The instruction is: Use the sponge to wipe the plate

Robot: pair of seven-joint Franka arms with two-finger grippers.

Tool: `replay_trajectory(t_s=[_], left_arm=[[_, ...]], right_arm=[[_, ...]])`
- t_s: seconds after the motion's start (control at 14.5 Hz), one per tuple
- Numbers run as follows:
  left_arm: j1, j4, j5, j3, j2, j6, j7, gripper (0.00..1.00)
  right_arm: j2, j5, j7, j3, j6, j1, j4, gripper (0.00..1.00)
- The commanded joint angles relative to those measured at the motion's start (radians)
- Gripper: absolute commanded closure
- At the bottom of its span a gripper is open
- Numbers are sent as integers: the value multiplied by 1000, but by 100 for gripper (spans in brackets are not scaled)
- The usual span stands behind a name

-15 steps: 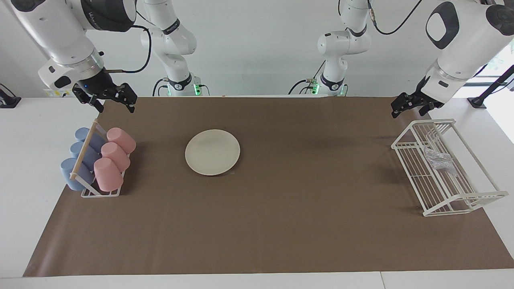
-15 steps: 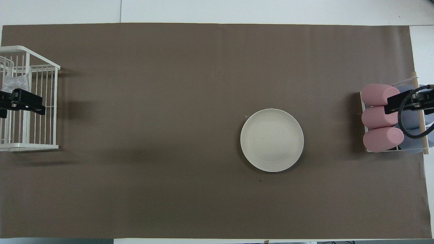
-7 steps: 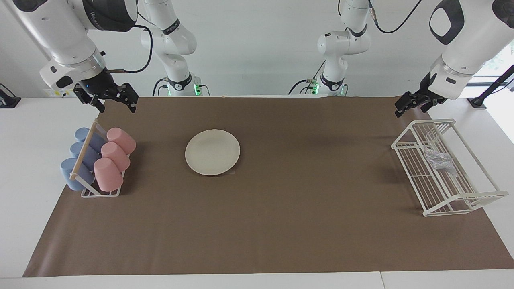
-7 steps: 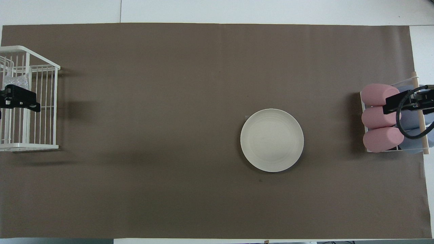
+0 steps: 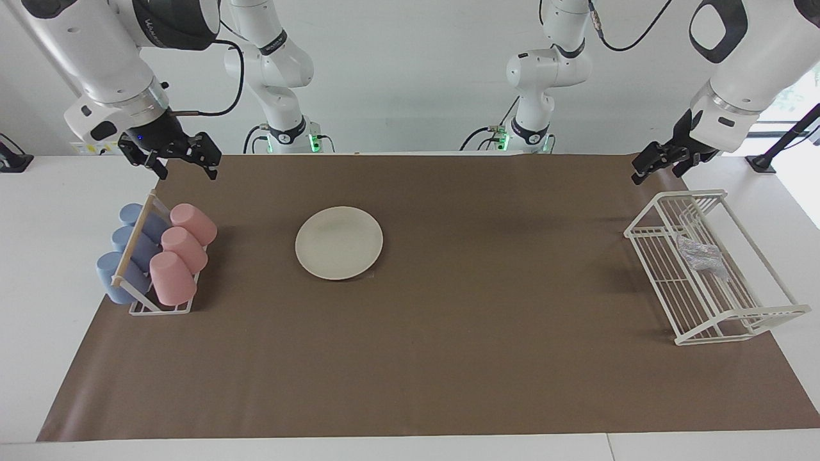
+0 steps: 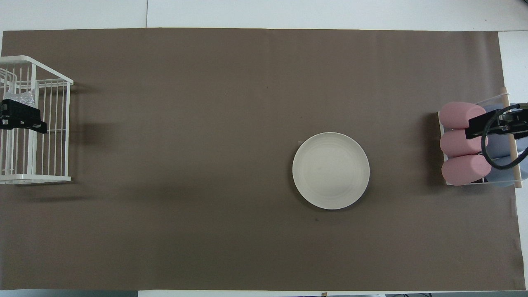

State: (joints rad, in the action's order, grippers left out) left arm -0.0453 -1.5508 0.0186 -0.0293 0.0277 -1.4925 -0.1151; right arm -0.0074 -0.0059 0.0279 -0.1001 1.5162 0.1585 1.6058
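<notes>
Two spread grippers of mine hang raised: left gripper over the rack holding the sponge, right gripper by the cups.

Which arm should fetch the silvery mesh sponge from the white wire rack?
Left, probably. The left gripper, fingers open, is raised beside the white wire rack holding the silvery mesh sponge. The right gripper waits over the cup holder's end.

**Robot lab, staged as a kitchen**

Bare white walls, white table under brown paper. 2 white arms bolted along the table's edge, cables trailing, green lights at 2 bases. Kitchen props only: cup rack, plate, wire rack.
</notes>
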Motion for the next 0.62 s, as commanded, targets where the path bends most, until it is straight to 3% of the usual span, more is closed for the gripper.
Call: replay_trajectory(t_s=[0.0,0.55], left_arm=[[-11,3,15,5,-8,12,-3,0],[-12,-12,15,3,-20,9,-3,0]], right_arm=[[-26,17,20,-1,24,4,34,0],[-26,15,20,-3,22,4,32,0]])
